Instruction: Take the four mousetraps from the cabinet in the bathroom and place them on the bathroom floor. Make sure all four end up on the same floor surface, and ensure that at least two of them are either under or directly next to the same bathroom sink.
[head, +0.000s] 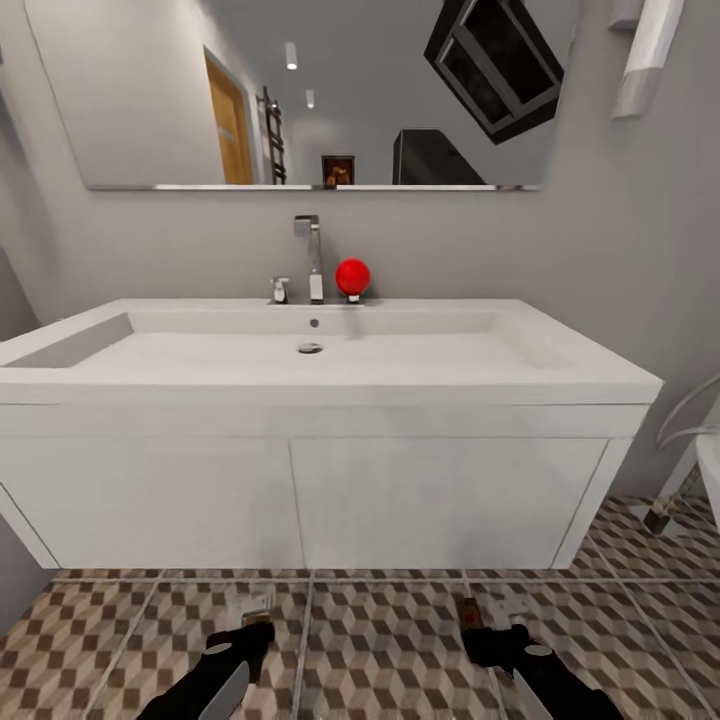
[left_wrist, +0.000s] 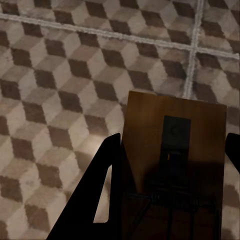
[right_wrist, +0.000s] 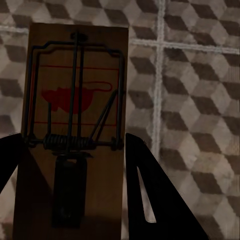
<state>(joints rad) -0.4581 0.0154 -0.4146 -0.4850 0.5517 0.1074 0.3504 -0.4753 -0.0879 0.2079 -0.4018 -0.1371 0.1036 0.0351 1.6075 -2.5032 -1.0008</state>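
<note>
head view: robot faces the white wall-hung bathroom sink (head: 320, 400), chrome faucet (head: 312, 255) at the back rim, a red ball (head: 352, 276) just beside the faucet, mirror (head: 300, 90) above. patterned cube-tile bathroom floor (head: 390, 640) runs in front of and under the basin.

left gripper (head: 252, 632) sits low over the tiles in front of the sink, clamped on a mousetrap (left_wrist: 172, 165). left wrist view: brown board sits between the two dark fingers (left_wrist: 102, 200), both pressed to its edges, dark metal plate and spring wires on top, board end sticking out past the fingertips over the tiles. can't tell if it touches the floor.

right gripper (head: 490, 632) is likewise low in front of the sink, closed on a second mousetrap (right_wrist: 75, 135). right wrist view: board with red mouse print, wire bar and coil spring, held by its edges between the fingers (right_wrist: 150, 195), front end projecting over the tiles near a grout line.

both traps are in hand, near the sink front, well apart from each other.
</note>
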